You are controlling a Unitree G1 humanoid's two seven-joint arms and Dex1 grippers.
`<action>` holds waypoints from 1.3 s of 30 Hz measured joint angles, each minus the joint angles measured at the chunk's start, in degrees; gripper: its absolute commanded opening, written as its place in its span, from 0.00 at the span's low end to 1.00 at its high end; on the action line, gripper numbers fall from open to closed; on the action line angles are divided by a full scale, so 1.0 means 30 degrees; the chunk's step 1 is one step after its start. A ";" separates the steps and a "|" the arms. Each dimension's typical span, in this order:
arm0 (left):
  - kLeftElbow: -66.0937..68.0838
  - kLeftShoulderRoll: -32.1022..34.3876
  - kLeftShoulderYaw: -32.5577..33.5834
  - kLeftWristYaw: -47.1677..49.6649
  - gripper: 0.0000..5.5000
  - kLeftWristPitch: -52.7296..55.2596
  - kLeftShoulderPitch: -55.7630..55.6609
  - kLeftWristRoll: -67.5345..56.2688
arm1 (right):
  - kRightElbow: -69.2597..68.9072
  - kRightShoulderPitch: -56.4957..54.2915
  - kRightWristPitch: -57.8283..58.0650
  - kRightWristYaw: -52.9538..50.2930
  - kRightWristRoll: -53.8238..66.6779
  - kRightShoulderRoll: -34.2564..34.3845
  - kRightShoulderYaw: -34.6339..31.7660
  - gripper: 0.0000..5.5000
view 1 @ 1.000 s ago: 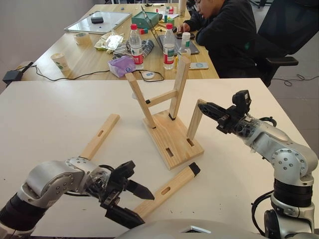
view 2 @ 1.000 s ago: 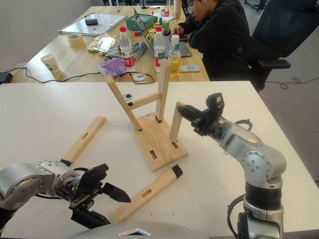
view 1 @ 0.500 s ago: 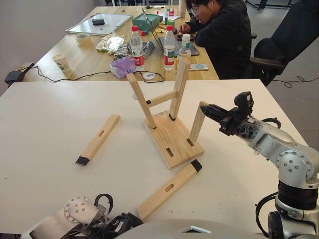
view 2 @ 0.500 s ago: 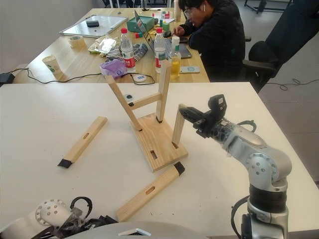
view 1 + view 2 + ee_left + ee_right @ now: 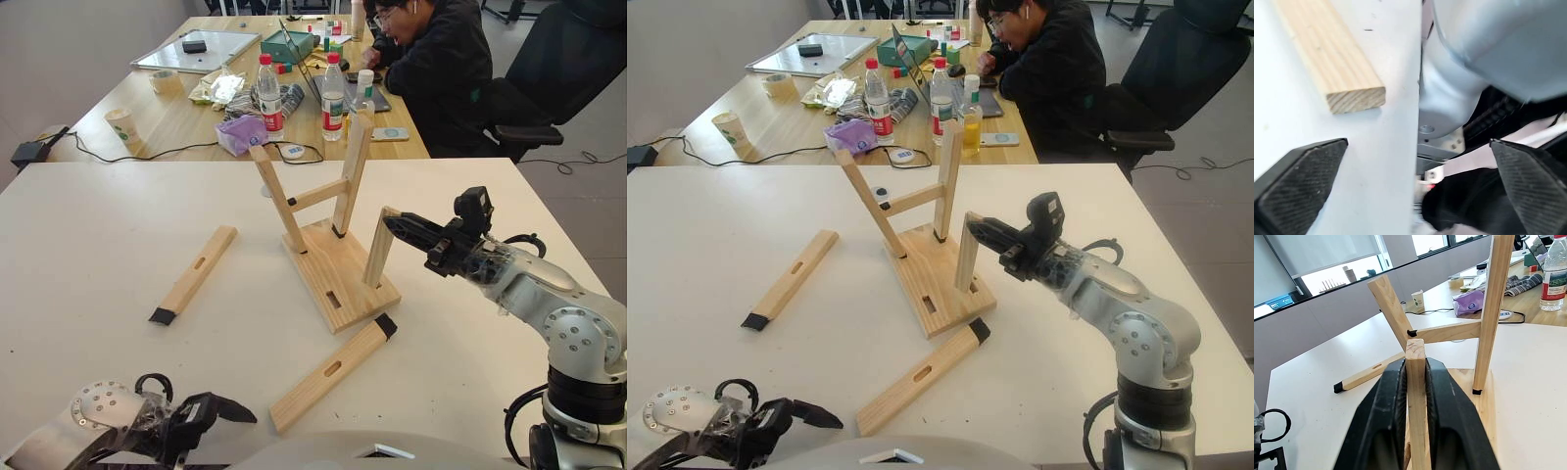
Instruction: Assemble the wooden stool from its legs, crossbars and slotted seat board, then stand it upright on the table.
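**Third leg clamped at the seat board's corner**

The right claw [image 5: 1416, 364] is pinched tight on a pale, square-cut wooden leg [image 5: 377, 248]. Its dark ribbed pads [image 5: 1397, 382] press flat on two opposite faces just below the top end. The leg stands nearly upright with its foot at the near right corner of the slotted seat board [image 5: 343, 284], which lies flat on the white counter [image 5: 88, 235]. Whether the foot is seated in the slot, I cannot tell.

Two far legs [image 5: 277, 201] rise from the board's far end, splayed apart, joined by a thin crossbar [image 5: 318, 194] with black at the joints. A left loose leg [image 5: 194, 274], slotted and black-tipped, lies well apart from the board. A front loose leg [image 5: 333, 370] lies with its black-capped end just beside the board's near corner.

The left claw [image 5: 214, 426] hangs at the counter's near edge. Its textured black fingers are spread wide around nothing, near that leg's raw sawn end.
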 measured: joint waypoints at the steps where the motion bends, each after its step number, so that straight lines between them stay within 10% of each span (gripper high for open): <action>1: -0.1446 0.1360 0.1091 -0.0767 0.98 0.1456 0.0691 -0.1513 | 0.0026 -0.0006 -0.0003 0.0019 -0.0022 -0.0027 0.0027 0.07; 12: -0.7923 0.5346 0.8015 0.2279 0.98 1.0554 -0.2067 -1.0784 | 0.0864 -0.0100 -0.0427 0.0528 -0.0266 -0.0028 0.0174 0.07; 23: -0.7119 0.3873 0.1829 0.1285 0.98 1.4089 -0.8525 -1.0044 | 0.1492 -0.0217 -0.0428 0.0954 -0.0757 -0.0025 0.0638 0.07; 34: 0.2265 0.1801 -0.0334 -0.0961 0.98 -0.4035 -0.2227 0.4592 | 0.1490 -0.0195 -0.0601 0.1210 -0.1191 -0.0036 0.0583 0.07; 39: -0.1896 0.0966 0.2464 0.0604 0.98 -0.2695 -0.1707 0.2958 | 0.1767 -0.0271 -0.1144 0.1558 -0.1761 -0.0759 0.0436 0.07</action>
